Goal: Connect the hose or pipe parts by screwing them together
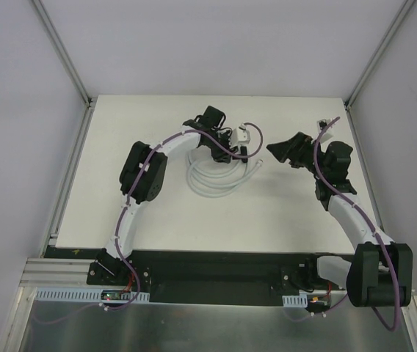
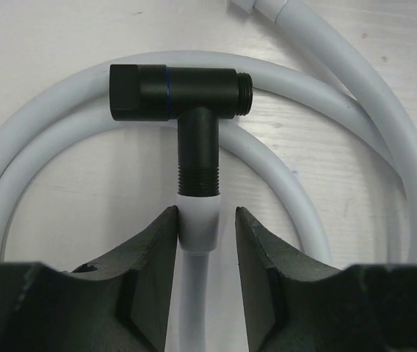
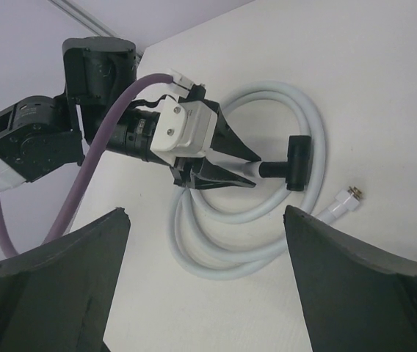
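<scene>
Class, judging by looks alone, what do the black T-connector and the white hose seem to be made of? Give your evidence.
Black T-connector: matte black, sharp cut threads; coated metal or hard plastic, unclear. White hose: smooth, matte plastic or rubber; it lies coiled in loops.

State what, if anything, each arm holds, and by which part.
Nothing held yet. Left gripper: fingers flank the white collar below the black T connector, with a gap on one side. Right gripper: open, empty.
</scene>
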`<action>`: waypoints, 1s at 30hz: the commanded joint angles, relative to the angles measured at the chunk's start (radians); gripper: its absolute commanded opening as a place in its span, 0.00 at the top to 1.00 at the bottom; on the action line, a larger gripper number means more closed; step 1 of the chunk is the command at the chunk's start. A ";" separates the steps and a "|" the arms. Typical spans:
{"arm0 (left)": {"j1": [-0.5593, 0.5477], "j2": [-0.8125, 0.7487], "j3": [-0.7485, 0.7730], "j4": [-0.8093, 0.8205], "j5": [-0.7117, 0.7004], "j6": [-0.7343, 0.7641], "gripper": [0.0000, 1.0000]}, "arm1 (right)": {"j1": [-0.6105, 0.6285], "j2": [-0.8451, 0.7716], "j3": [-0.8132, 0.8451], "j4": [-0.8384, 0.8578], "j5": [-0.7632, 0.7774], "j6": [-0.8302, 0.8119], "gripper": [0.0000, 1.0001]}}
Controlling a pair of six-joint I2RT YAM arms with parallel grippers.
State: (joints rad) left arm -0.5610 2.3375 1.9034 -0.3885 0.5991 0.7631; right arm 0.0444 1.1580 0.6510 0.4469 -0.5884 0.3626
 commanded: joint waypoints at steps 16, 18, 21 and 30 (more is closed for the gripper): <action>-0.065 -0.084 -0.093 -0.024 0.007 -0.013 0.48 | -0.028 -0.052 -0.019 0.078 -0.022 0.027 0.11; -0.063 -0.075 -0.086 -0.023 -0.004 -0.015 0.48 | -0.031 -0.057 -0.019 0.078 -0.024 0.029 0.11; -0.063 -0.063 -0.070 -0.024 -0.013 -0.008 0.49 | -0.034 -0.064 -0.021 0.079 -0.022 0.033 0.11; -0.069 -0.052 -0.046 -0.024 0.008 -0.004 0.62 | -0.043 -0.084 -0.031 0.081 -0.022 0.029 0.11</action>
State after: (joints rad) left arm -0.6216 2.2871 1.8210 -0.3935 0.5823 0.7486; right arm 0.0097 1.1023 0.6224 0.4679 -0.5915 0.3855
